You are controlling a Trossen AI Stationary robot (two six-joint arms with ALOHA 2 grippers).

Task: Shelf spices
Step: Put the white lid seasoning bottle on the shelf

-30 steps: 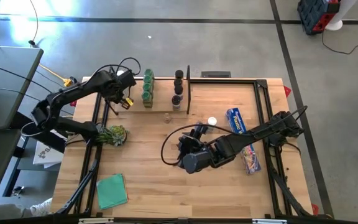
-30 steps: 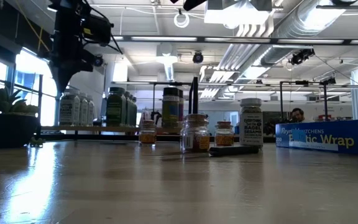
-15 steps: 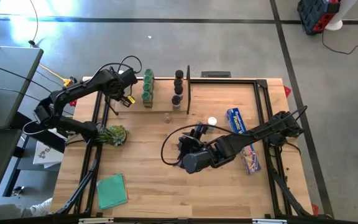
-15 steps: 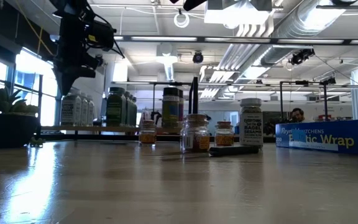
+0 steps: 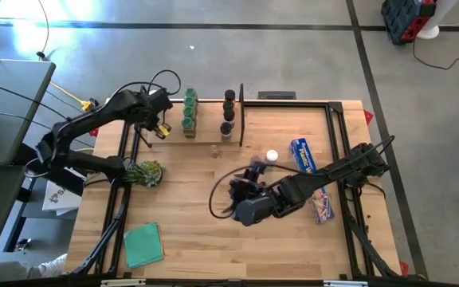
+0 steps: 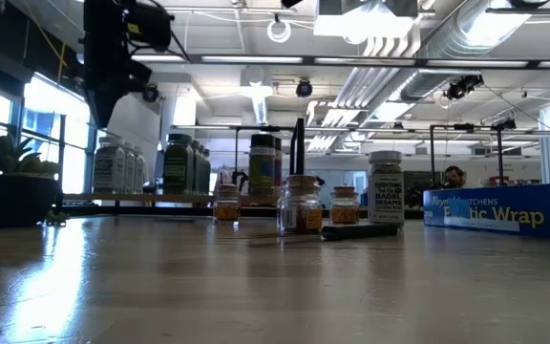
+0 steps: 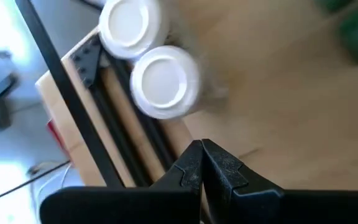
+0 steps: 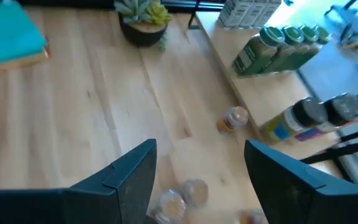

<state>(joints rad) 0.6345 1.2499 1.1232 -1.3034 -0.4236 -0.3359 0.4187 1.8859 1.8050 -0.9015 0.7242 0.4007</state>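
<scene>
Spices (image 5: 189, 112) lined on shelf (image 5: 205, 131), clear jars (image 6: 300, 205) holding brownish contents

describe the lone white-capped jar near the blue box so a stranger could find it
Start at the blue plastic wrap box on the table's right half. Just off its shelf-side end, toward the table's middle, stands the jar. It stands beside small cork-topped jars, its white cap bright, well apart from the shelved green-capped jars.

"Wrap" on blue box (image 6: 500, 209)

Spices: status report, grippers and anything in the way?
Left gripper shut, empty, above shelf end by white-capped jars. Right gripper open, empty, over table. Loose jars unshelved. Nothing in the way.
</scene>
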